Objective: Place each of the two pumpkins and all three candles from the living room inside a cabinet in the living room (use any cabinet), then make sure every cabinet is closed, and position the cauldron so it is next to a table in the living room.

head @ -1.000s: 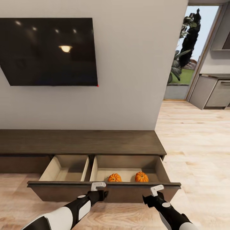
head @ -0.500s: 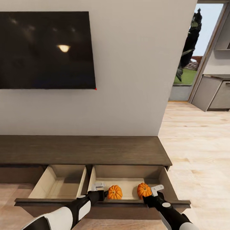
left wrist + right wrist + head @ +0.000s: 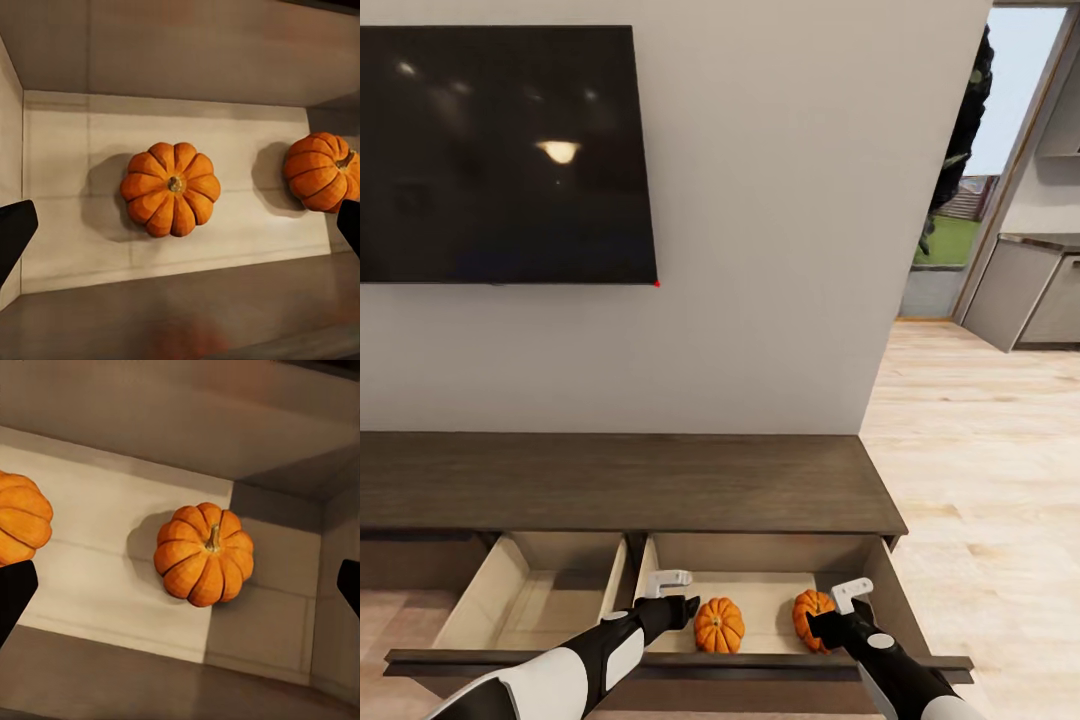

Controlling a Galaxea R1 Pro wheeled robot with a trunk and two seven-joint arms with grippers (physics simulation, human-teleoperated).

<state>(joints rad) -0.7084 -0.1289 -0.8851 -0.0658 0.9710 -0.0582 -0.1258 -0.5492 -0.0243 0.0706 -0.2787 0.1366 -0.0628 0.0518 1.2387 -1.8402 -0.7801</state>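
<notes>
Two pumpkins lie on the pale floor of the right-hand open drawer of the cabinet, the long dark wooden unit below a wall-mounted television. The left pumpkin sits near the drawer's middle, stem up; the right pumpkin sits closer to the drawer's right wall, tipped a little, and in the head view is partly hidden behind the right gripper. The cabinet's far left end is cut off by the head view's frame. A second, left-hand drawer also stands open. The left gripper hovers over the drawer just beside the left pumpkin, apart from it. In each wrist view only dark fingertips show at the picture's edges, set wide apart: both grippers are spread wide and hold nothing. The left wrist view centres on the left pumpkin; the right wrist view centres on the right pumpkin, near the drawer's corner.
</notes>
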